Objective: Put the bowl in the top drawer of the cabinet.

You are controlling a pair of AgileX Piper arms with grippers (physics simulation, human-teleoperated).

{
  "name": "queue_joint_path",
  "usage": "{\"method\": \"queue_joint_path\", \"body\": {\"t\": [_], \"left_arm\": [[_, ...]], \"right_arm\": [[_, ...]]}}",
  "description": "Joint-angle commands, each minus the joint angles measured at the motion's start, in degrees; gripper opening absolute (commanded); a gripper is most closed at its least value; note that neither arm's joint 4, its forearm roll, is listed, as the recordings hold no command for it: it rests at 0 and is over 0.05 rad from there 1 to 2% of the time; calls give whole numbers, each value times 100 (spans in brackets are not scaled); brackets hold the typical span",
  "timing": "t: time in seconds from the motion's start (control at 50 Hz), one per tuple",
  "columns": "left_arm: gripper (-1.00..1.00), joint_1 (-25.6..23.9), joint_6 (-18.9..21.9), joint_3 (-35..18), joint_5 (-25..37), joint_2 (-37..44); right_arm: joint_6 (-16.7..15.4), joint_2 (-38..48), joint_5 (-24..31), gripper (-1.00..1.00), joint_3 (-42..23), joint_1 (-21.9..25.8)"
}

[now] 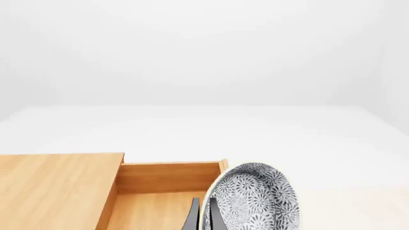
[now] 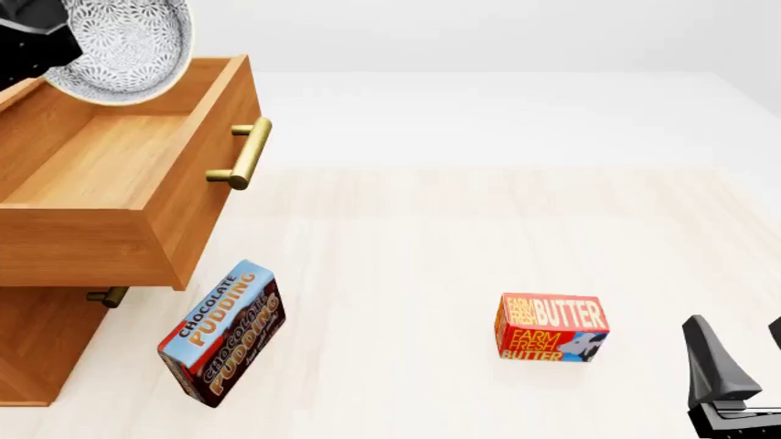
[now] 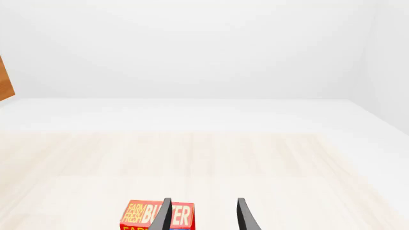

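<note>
Honey-brown wood makes up the cabinet [image 2: 37,347], cut off at the front view's left edge, with its top drawer [image 2: 123,174] pulled far out over the pale worktop [image 2: 464,238]; the drawer is a deep box with a brass bar handle [image 2: 244,154] on its front, and only a stub of the lower handle [image 2: 108,296] shows beneath it. Tilted steeply on edge above the open drawer's far end hangs the bowl [image 2: 123,41], small, round, white ceramic with a fine grey-blue floral pattern inside and out. The left end effector [image 1: 203,215] is clamped on its rim, one finger inside and one outside; in the front view that arm is mostly out of frame. A chocolate pudding box [image 2: 222,334] stands just before the cabinet, a butter box [image 2: 551,328] well apart to its right. The right end effector [image 3: 204,215] hovers near the butter box, fingers apart, holding nothing.
</note>
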Motion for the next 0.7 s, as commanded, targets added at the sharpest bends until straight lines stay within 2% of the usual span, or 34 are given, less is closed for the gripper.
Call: {"method": "queue_joint_path", "body": {"t": [0.02,0.38,0.7], "left_arm": [[-100,271,13,-8,-124,175],[-100,610,-38,22,-133,318],[-100,679,-61,195,-334,632]], "right_arm": [[0,-1,0,100,0,-1],[0,0,0,100,0,1],[-1,0,0,100,0,1]]}}
